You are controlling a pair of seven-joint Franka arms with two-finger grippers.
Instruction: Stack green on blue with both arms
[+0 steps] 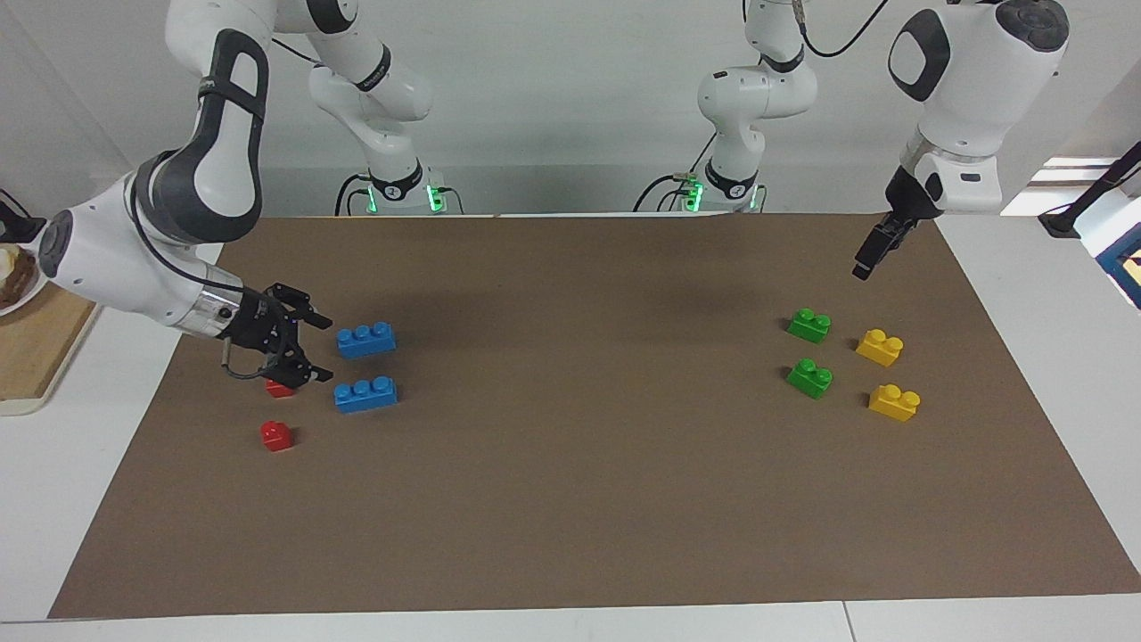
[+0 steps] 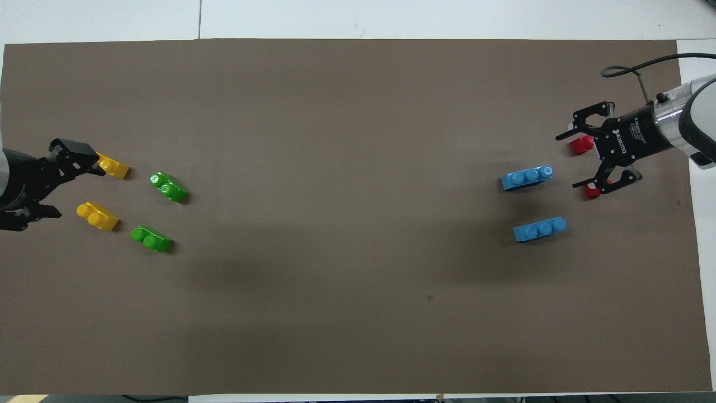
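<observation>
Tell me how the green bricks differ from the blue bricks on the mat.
The green bricks are short with two studs; the blue bricks are longer with three studs in a row. The green pair lies toward the left arm's end of the mat, the blue pair toward the right arm's end. Both pairs sit flat, studs up, unstacked and ungripped.
</observation>
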